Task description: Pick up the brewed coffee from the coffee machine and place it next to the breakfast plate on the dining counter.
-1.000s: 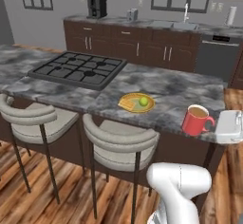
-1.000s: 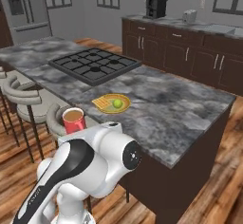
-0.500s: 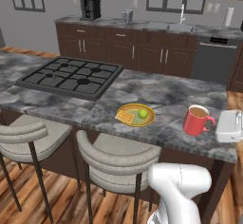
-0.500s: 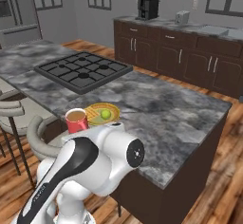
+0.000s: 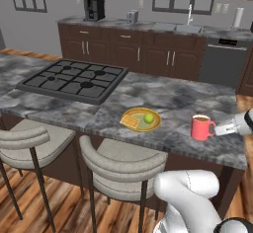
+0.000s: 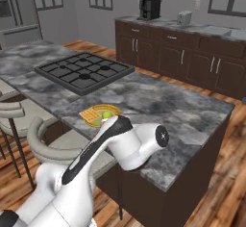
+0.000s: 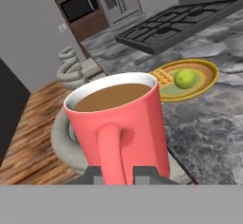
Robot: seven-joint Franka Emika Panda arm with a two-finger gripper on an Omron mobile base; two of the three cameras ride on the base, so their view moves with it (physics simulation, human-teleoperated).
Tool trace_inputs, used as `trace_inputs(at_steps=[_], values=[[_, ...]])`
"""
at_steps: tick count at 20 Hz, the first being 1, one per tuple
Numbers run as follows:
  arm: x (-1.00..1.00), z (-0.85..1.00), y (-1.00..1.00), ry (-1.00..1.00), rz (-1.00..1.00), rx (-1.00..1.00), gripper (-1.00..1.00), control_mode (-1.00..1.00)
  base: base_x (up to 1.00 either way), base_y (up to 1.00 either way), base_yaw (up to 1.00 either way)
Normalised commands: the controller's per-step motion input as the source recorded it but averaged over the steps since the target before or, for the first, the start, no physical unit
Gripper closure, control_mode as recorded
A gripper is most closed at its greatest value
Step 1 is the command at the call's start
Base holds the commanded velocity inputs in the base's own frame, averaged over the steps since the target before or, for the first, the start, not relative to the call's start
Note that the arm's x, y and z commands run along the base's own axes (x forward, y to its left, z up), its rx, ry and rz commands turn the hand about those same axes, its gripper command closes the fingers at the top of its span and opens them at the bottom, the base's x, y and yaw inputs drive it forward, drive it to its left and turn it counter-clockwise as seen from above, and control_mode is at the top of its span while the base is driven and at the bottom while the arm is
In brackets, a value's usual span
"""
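Note:
The brewed coffee is a red-coral mug (image 5: 201,128) full of light-brown coffee, upright over the dining counter (image 5: 178,101), a little to the right of the breakfast plate (image 5: 142,119). My gripper (image 5: 216,129) reaches in from the right and is shut on the mug's side handle. In the hand view the mug (image 7: 118,118) is close up, its handle pinched in my gripper (image 7: 122,173), and the yellow plate (image 7: 187,80) with a green fruit and a waffle lies just beyond. I cannot tell whether the mug's base touches the stone. The coffee machine (image 5: 94,9) stands on the far counter.
A black gas cooktop (image 5: 74,79) is set into the counter left of the plate. Two grey stools (image 5: 121,170) stand along the near edge. A silver toaster (image 5: 132,16) and a sink sit on the back counter. My white arm (image 6: 125,142) crosses the counter's front edge.
The whole picture has shifted as the base drove. The counter's right end and the plate now sit nearer the held mug. The grip on the handle is unchanged.

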Motion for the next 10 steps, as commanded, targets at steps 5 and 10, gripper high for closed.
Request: trace_inputs(at_steps=[5, 10], values=[[0.98, -0.48, -0.04, 0.03, 0.05, 0.00, 1.00, -1.00, 0.00, 0.00, 0.00], [0.77, -0.52, 0.34, -0.42, 0.16, 0.00, 1.00, -1.00, 0.00, 0.00, 0.00]])
